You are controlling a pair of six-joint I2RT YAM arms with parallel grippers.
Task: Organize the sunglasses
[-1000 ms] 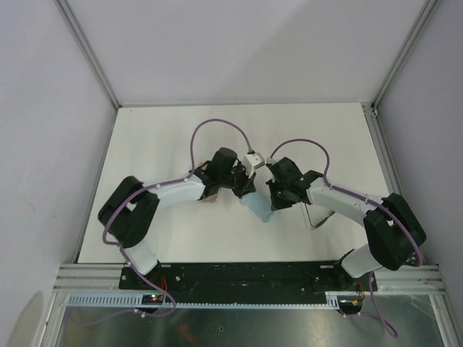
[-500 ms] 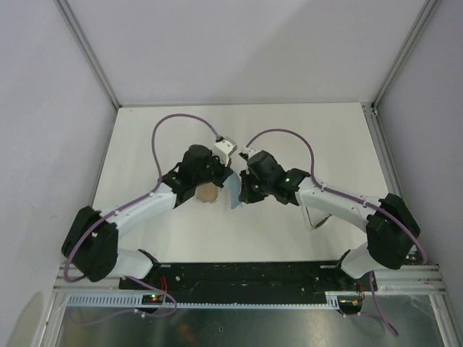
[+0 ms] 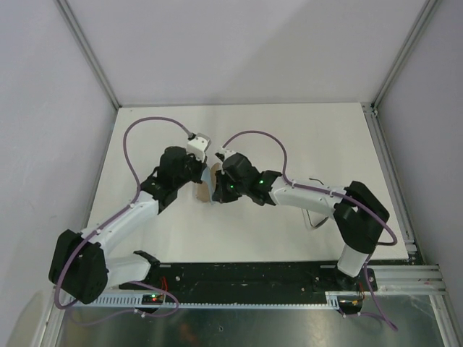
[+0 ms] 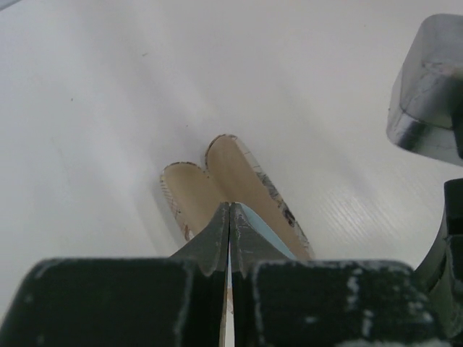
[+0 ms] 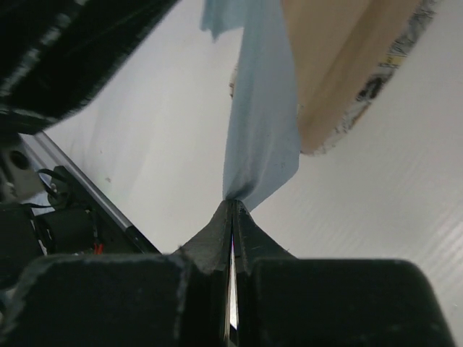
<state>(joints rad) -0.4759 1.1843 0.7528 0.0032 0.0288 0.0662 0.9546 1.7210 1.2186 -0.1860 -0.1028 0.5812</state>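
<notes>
Presently the sunglasses point(image 3: 313, 217) lie toward the table's right edge, partly hidden under my right forearm and well apart from the work. The left gripper point(image 4: 229, 217) and right gripper point(image 5: 231, 208) are each clamped on the light blue cloth point(image 5: 260, 137), holding it between them at the open beige case point(image 4: 210, 181) near the table's middle. I judge the aim is to tuck the cloth in first.

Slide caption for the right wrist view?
Right gripper pinches the light blue cloth, with the beige case just beyond.
</notes>
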